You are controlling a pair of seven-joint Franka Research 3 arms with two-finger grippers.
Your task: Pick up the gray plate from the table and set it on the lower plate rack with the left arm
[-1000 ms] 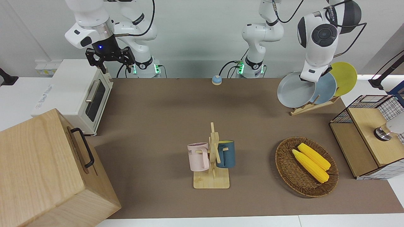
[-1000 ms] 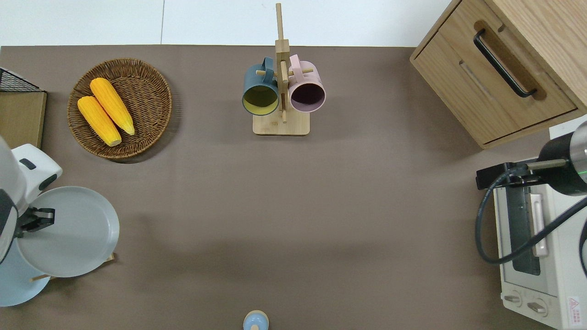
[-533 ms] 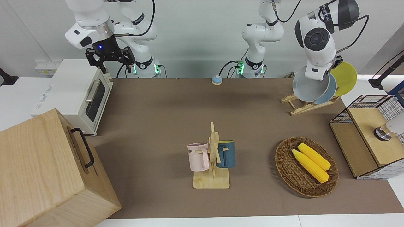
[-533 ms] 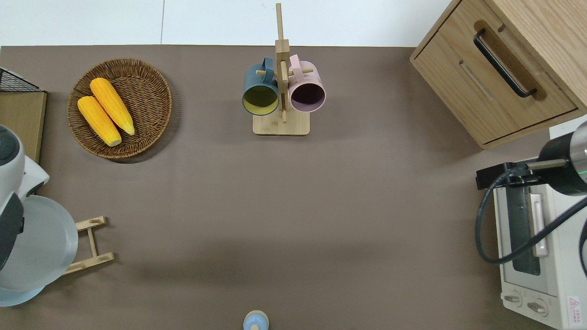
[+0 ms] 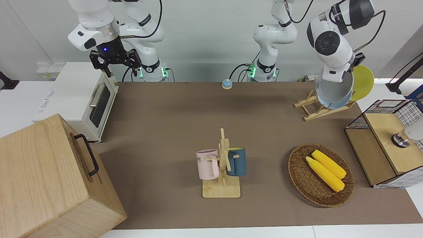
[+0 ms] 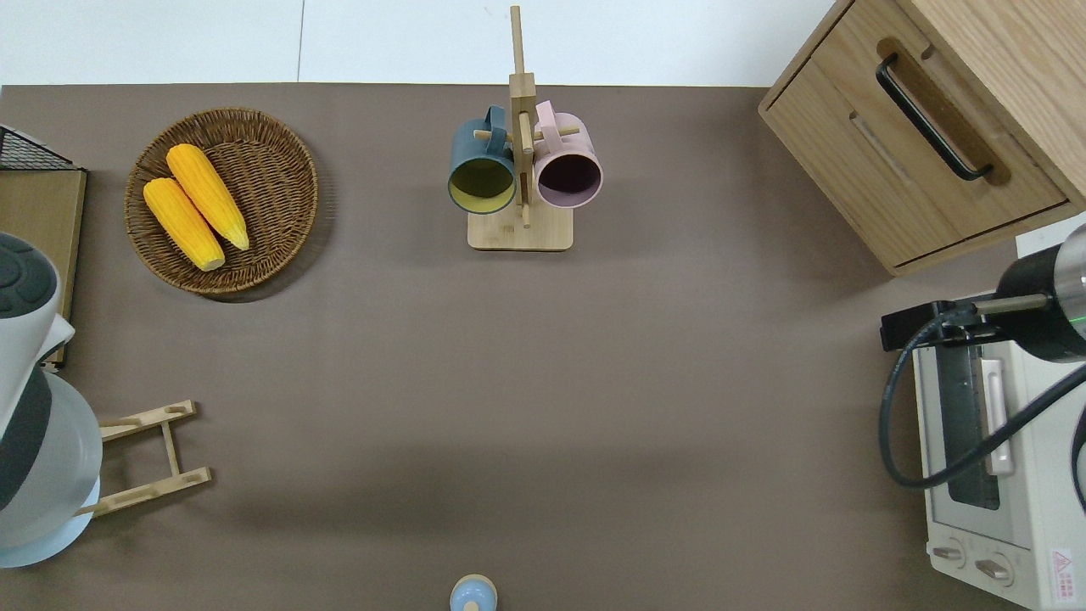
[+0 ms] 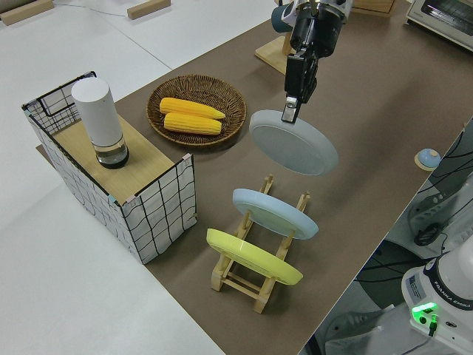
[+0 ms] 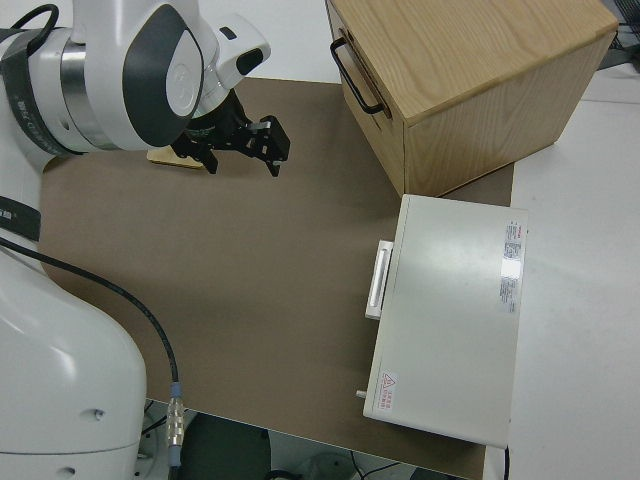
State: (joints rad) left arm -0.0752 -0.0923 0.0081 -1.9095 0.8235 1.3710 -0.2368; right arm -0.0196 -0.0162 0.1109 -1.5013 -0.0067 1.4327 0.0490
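Brown table [image 5: 172, 132] — left gripper [image 7: 290, 112] clamps gray plate [image 7: 294, 142] over rack [image 7: 255, 255]; next, lower toward six o'clock.

The left arm [image 5: 331, 46] reached down near the table's edge at its own end, its wrist angled downward, and the left gripper [image 7: 289, 112] pinched the rim of a plate held tilted in the air. The right arm [image 5: 96, 29] was parked, its right gripper [image 8: 243, 148] spread wide.
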